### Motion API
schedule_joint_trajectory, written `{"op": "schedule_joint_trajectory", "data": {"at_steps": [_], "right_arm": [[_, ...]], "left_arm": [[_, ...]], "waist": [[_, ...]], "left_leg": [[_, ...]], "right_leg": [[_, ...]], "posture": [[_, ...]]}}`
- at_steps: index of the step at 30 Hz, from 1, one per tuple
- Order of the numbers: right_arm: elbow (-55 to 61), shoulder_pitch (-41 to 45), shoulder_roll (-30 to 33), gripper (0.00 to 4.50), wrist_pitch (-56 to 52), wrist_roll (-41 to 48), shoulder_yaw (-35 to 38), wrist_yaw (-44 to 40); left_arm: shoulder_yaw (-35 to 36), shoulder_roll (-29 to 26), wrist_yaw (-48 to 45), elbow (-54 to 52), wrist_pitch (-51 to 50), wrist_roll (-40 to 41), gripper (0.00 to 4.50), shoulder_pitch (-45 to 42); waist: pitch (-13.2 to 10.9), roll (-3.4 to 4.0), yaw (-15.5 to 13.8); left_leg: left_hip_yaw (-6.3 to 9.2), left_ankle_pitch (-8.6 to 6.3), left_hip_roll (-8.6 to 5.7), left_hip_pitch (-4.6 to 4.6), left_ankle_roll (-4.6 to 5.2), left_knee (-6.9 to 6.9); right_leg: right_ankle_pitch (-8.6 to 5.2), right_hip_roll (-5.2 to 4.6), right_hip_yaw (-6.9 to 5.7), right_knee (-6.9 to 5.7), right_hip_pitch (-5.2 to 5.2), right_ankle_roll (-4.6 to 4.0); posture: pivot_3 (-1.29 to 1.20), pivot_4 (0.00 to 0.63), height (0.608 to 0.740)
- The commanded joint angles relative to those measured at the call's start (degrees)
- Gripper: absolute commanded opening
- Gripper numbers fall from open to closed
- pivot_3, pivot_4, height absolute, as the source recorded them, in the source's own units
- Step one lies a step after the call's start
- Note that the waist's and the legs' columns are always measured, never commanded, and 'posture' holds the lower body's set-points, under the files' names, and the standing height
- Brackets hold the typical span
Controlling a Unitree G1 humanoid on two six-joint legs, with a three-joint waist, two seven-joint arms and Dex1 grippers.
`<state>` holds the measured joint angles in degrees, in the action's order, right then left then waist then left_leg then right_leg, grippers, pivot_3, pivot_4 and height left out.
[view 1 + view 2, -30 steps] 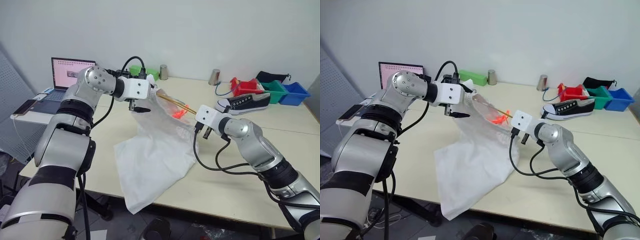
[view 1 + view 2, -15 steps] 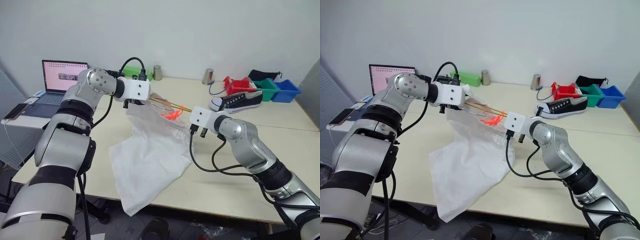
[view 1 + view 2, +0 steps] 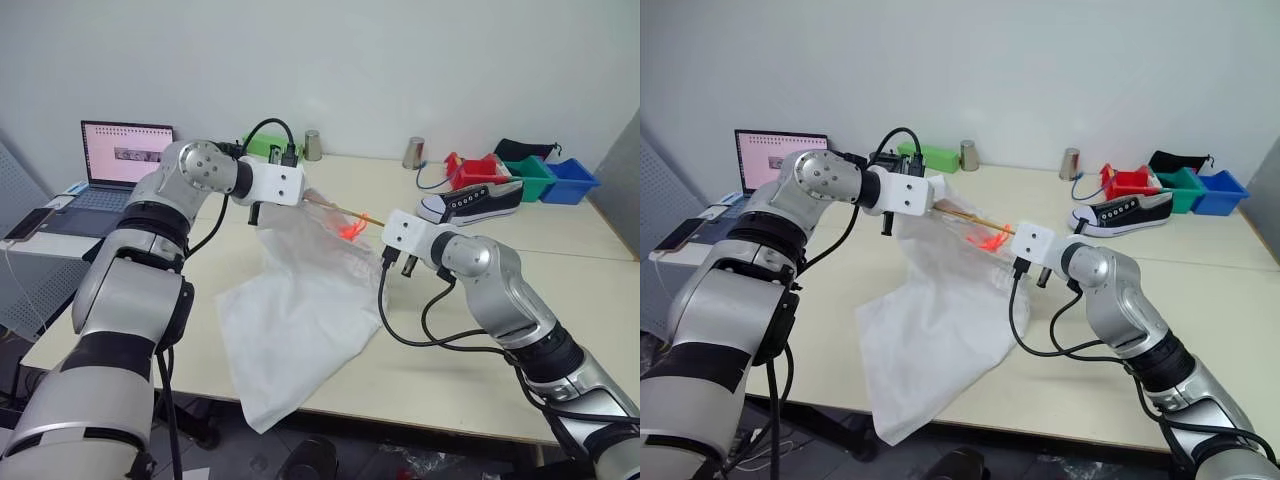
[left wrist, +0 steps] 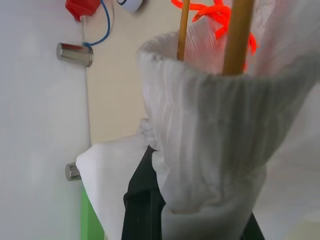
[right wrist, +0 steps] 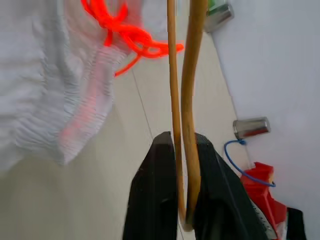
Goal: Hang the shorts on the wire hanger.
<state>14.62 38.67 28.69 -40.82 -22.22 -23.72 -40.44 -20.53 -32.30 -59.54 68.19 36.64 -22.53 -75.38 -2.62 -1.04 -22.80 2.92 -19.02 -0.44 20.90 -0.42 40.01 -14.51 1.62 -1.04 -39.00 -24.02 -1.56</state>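
Hanging off the near edge of the table (image 3: 560,300), the lower part of the shorts (image 3: 290,320) droops toward us at about 7 o'clock, while their upper part is lifted above the tabletop between our two arms. At 3 o'clock from the cloth our right gripper (image 5: 182,192) has its two black fingers either side of the hanger (image 5: 184,75), whose two tan wires run side by side between them; the fingers look close against the wire, though we cannot tell how firmly they press. Farther on, the wires pass into the ribbed waistband, beside the orange drawstring (image 3: 352,228), which lies knotted just at the opening. At 11 o'clock from the drawstring our left gripper (image 4: 157,192) is pressed together on a gathered fold of the waistband, the white cloth bunched over its fingers. Beyond, toward 1 o'clock, a black and white sneaker (image 3: 470,203) lies on the table near red, green and blue bins (image 3: 540,177), and two metal cups (image 3: 414,152) stand along the far edge. At 10 o'clock a laptop (image 3: 122,158) sits open.
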Motion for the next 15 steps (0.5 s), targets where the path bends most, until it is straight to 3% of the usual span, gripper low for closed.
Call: {"op": "schedule_joint_trajectory", "data": {"at_steps": [1, 8, 13, 15], "right_arm": [[4.5, -0.9, 0.6, 1.47, -2.5, 3.6, 2.7, -3.5], [11.2, -3.0, 4.1, 3.30, -17.8, 18.5, 16.3, -12.4], [7.1, -0.6, 3.3, 4.41, -27.7, 29.7, 28.1, -14.2], [5.2, 0.2, 1.8, 4.47, -30.0, 32.1, 30.7, -12.6]], "left_arm": [[1.7, -0.4, 2.1, -1.7, -0.1, 1.3, 0.00, 0.0], [2.9, -1.9, 0.7, -6.1, 0.4, 3.5, 0.00, 7.9], [4.5, -4.6, -1.8, -13.8, -2.6, 6.7, 0.00, 15.7], [5.1, -5.0, -2.5, -16.5, -4.5, 7.9, 0.00, 17.4]], "waist": [[0.0, -0.02, 0.3], [0.1, -0.07, 1.5], [0.1, -0.08, 2.7], [0.1, -0.10, 3.0]], "left_leg": [[0.00, 0.00, 0.00, 0.00, 0.00, 0.01], [-0.04, 0.00, 0.01, -0.07, 0.00, 0.04], [0.00, 0.01, 0.06, -0.08, 0.01, 0.04], [0.01, 0.01, 0.10, -0.13, 0.02, 0.04]], "right_leg": [[0.00, 0.00, 0.00, 0.00, 0.00, 0.00], [0.04, -0.01, 0.07, -0.06, 0.05, -0.06], [0.09, 0.00, 0.10, -0.08, 0.05, -0.16], [0.15, 0.06, 0.11, -0.13, 0.05, -0.26]], "posture": [[0.36, 0.000, 0.740], [0.36, 0.000, 0.740], [0.37, 0.000, 0.740], [0.38, 0.000, 0.740]]}}
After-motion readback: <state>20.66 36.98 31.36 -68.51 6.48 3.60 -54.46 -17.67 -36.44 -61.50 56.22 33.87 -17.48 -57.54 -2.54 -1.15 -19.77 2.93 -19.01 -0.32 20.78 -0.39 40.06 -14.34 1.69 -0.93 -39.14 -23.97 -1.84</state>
